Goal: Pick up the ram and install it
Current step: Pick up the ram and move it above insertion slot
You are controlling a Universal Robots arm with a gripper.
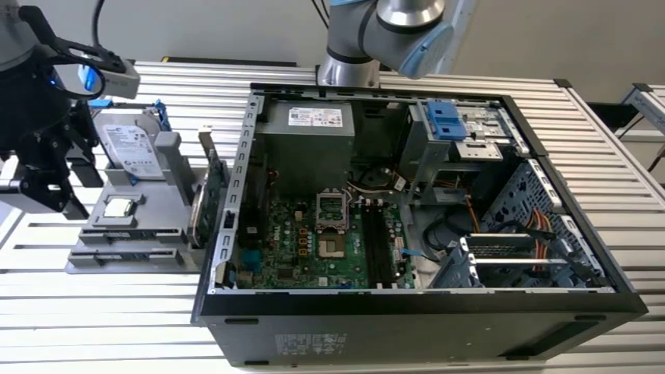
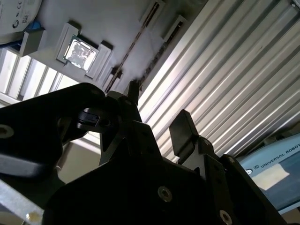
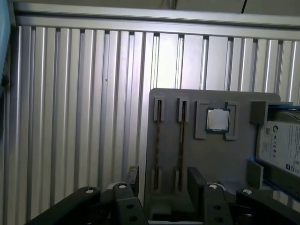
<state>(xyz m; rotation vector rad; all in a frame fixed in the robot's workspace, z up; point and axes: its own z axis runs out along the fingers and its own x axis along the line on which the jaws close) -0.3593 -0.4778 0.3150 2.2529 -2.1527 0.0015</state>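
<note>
Two ram sticks stand on edge in narrow slots of the grey holder [image 3: 220, 154]; they show as thin dark lines, one ram [image 3: 158, 140] beside the other [image 3: 180, 140], and again as a ram stick [image 2: 133, 44] in the second wrist view. My black gripper [image 3: 164, 183] hovers above that end of the holder, open, with nothing between its fingers [image 3: 132, 180]. In the exterior view the gripper [image 1: 62, 195] hangs at the far left, just off the holder [image 1: 156, 261].
The holder also carries a square silver processor [image 3: 217, 119] and a hard drive [image 1: 133, 149]. A green expansion card [image 1: 213, 195] stands at its side. The open computer case [image 1: 416, 304] lies to the exterior view's right, with long black memory slots [image 1: 379, 249] on its motherboard.
</note>
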